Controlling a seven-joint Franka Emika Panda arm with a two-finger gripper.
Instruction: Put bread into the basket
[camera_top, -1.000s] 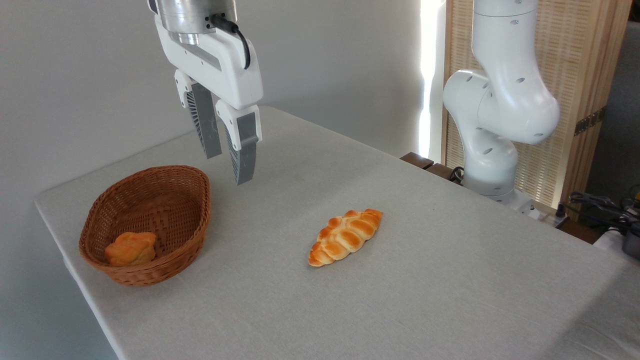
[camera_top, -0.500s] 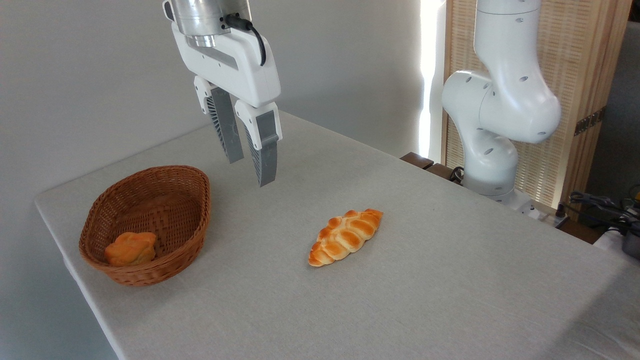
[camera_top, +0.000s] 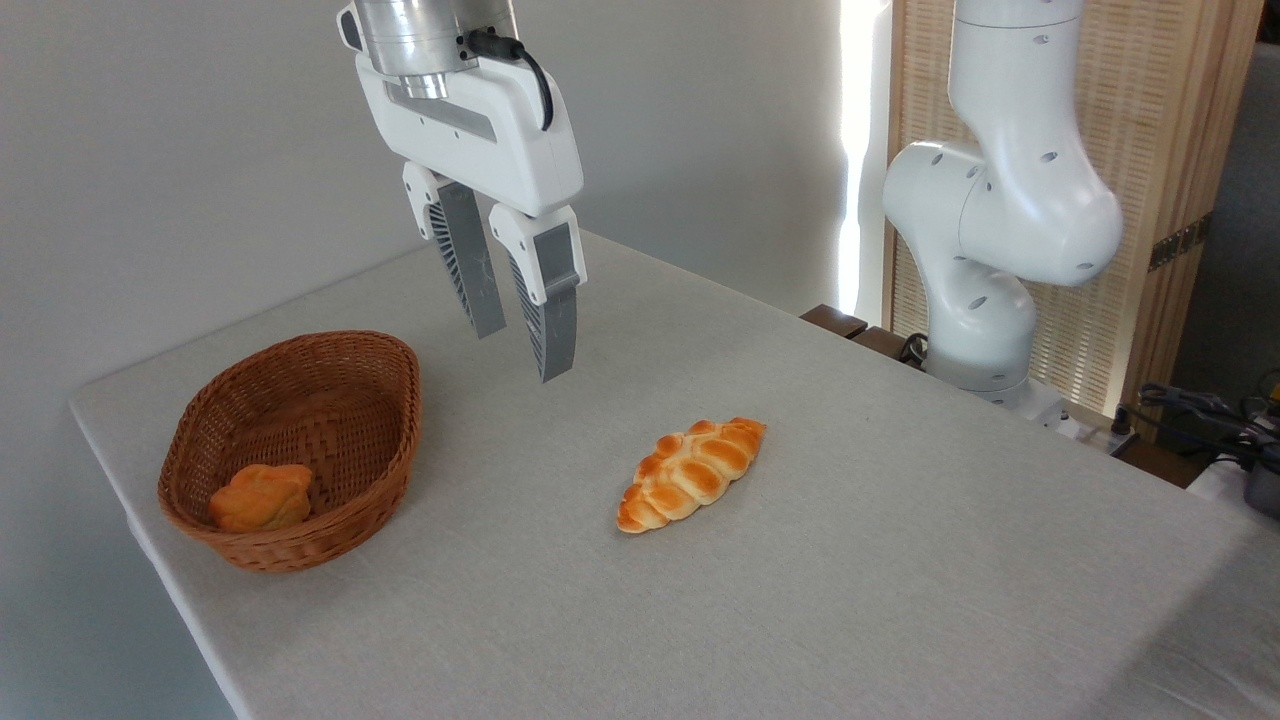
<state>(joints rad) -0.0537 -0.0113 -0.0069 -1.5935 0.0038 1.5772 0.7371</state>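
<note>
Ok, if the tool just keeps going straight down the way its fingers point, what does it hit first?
Most likely bare tablecloth. The tool hangs open and empty between the basket and the braided loaf, and seems to clear both, though depth is hard to judge.

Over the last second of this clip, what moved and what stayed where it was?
The gripper, open and empty throughout, moved to the right in the picture, away from above the basket toward the braided loaf, at about the same height. Nothing was grasped or released. The bun stayed in the basket, and the basket and the loaf did not move.
</note>
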